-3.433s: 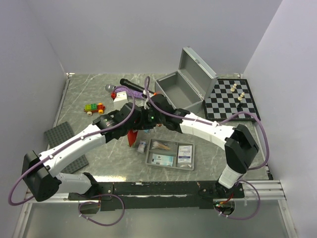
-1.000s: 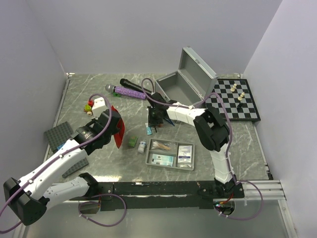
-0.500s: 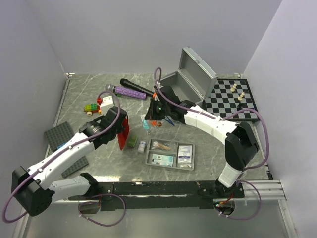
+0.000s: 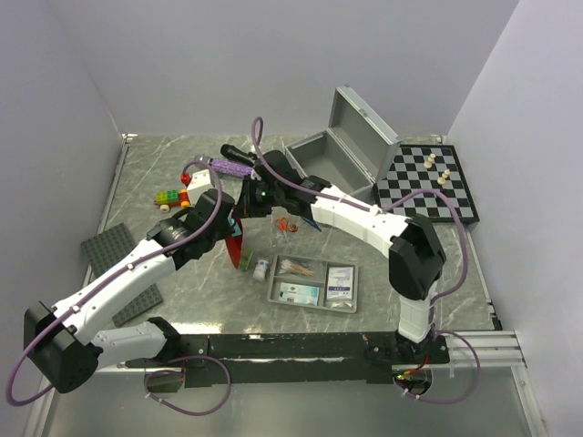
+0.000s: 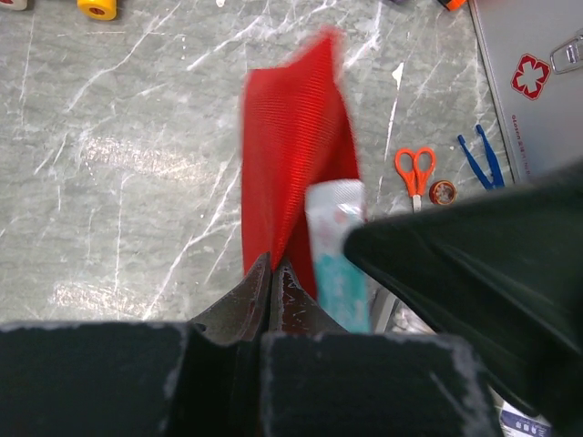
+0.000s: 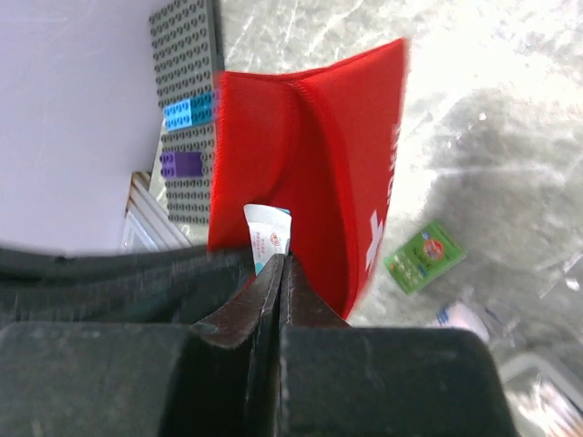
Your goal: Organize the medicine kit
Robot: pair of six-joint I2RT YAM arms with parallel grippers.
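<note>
Red pouch (image 5: 291, 155) is pinched by the left end effector (image 5: 271, 271) (one edge only). The packet (image 5: 335, 246), clamped by the right end effector (image 6: 277, 273), could be snagged on the slack mouth and dropped.

Chessboard (image 4: 414, 196) on the right — studded plate (image 4: 107, 248) far left.

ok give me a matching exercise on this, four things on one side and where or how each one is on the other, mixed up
Things:
1 red pouch
2 white packet
3 metal case
4 orange scissors

States:
a lid standing open
b flat on the table beside blue tweezers
c pinched in the left jaws
d in the right jaws, at the pouch's mouth

Pairs: 1-c, 2-d, 3-a, 4-b
</note>
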